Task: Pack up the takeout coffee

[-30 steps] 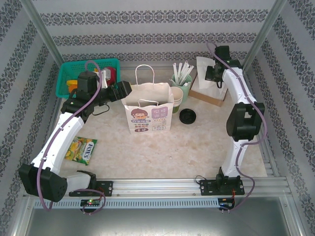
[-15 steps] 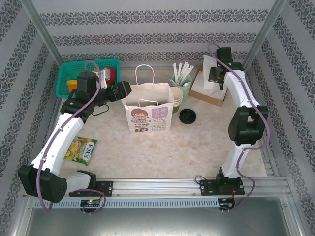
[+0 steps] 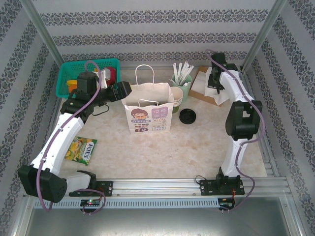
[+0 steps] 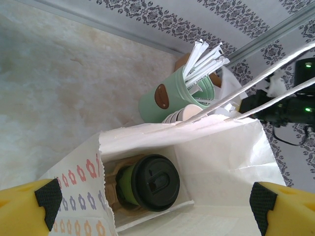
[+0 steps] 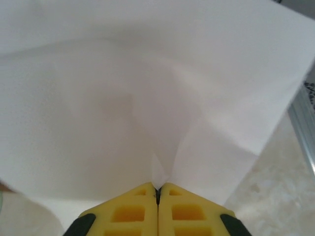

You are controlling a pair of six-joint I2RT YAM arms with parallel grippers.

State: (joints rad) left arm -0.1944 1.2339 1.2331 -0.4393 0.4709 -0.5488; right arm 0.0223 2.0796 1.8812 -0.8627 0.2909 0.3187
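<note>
Since a second ago the right arm [image 3: 241, 118] is carrying its wrist lower and slightly toward the bottom of the overhead view. The white napkin [image 5: 147, 98], which was standing tall, is now hanging lower over the brown box [image 3: 205, 96], while the left arm [image 3: 64, 132] is keeping its pose. In the right wrist view the right gripper [image 5: 158, 188] is pinching the napkin, its yellow fingers pressed together on a fold of the sheet. The left gripper [image 4: 153, 199] is hovering spread wide over the mouth of the white paper bag [image 3: 147, 115], one fingertip showing in each lower corner of the left wrist view and grasping nothing. The takeout coffee [image 4: 150, 183] is sitting upright in the bottom of that bag, black lid up, toward the lower centre of that view. Just beyond the bag a green holder of wrapped straws [image 4: 167, 96] is standing beside a stack of cups [image 3: 177, 96]. A loose black lid [image 3: 187, 116] is lying on the table [image 3: 197, 142] to the bag's right. A teal basket [image 3: 74, 73] is sitting at upper left, and a snack packet [image 3: 82, 150] is lying at lower left.
</note>
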